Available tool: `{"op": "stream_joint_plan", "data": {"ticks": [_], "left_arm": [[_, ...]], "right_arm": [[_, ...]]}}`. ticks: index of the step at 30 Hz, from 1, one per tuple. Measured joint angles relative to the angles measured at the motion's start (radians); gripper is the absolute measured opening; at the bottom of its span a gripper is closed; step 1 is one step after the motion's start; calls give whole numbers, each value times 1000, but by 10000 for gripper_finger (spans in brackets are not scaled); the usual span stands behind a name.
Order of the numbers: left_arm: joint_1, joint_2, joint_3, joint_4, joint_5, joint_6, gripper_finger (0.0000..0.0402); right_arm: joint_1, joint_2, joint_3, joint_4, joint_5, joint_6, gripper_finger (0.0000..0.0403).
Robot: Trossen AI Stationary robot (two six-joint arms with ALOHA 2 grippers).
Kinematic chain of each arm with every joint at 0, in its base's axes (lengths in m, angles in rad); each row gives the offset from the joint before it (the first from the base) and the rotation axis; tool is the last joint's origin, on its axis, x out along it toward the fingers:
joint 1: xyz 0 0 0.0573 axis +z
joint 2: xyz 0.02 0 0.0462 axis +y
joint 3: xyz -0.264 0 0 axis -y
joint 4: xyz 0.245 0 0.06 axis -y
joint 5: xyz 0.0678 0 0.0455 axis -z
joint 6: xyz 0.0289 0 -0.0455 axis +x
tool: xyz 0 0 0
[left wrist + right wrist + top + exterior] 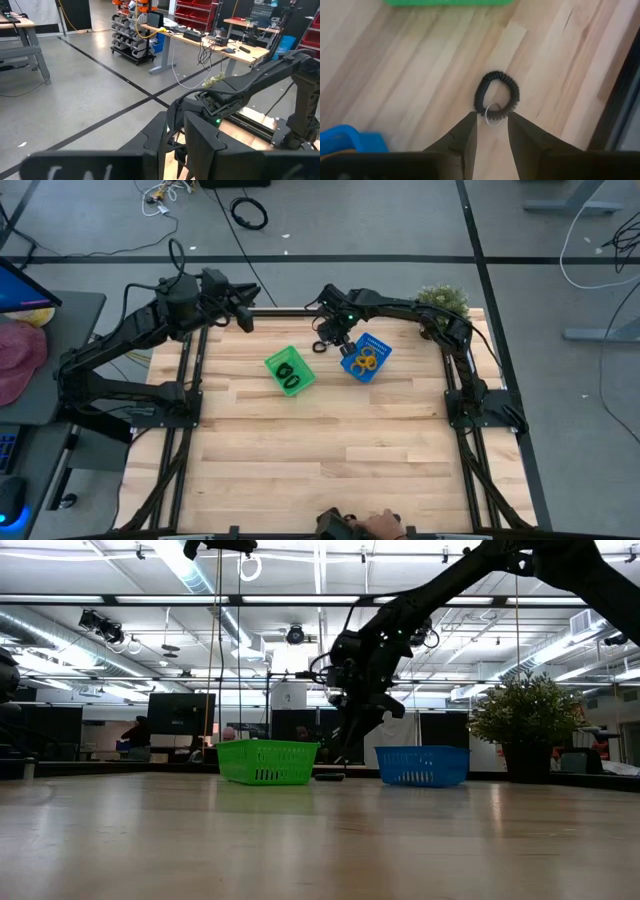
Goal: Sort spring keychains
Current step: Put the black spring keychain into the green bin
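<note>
A black spring keychain [496, 94] lies flat on the wooden table between the two baskets, and its small metal ring [493, 113] points at my right gripper. My right gripper [492, 120] is open and comes down from above; its fingertips stand on either side of that ring, close to the coil. The high view shows this right gripper [330, 340] beside the keychain [322, 347]. The green basket [290, 370] holds black keychains. The blue basket [365, 358] holds orange ones. My left gripper [245, 315] waits near the far edge, open by a narrow gap.
A potted plant [443, 302] stands at the far right corner, behind the right arm. In the low view the green basket [267, 762] and the blue basket [422, 765] flank the keychain [328, 777]. Bare wood fills the near half of the table [320, 450].
</note>
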Motion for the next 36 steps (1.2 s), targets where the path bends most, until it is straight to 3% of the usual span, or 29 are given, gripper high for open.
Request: {"op": "stream_joint_plan", "data": {"ticks": [9,28,32,36], "left_arm": [[0,0,0,-2,1,0,69],[0,0,1,-7,0,-27,69],[0,0,1,-8,0,-26,69],[13,0,1,-9,0,-25,69]], "right_arm": [[-62,0,-55,16,-71,-10,112],[-84,48,-57,72,-138,15,112],[-85,48,-49,58,-136,81,112],[-73,18,1,32,-79,250,112]]}}
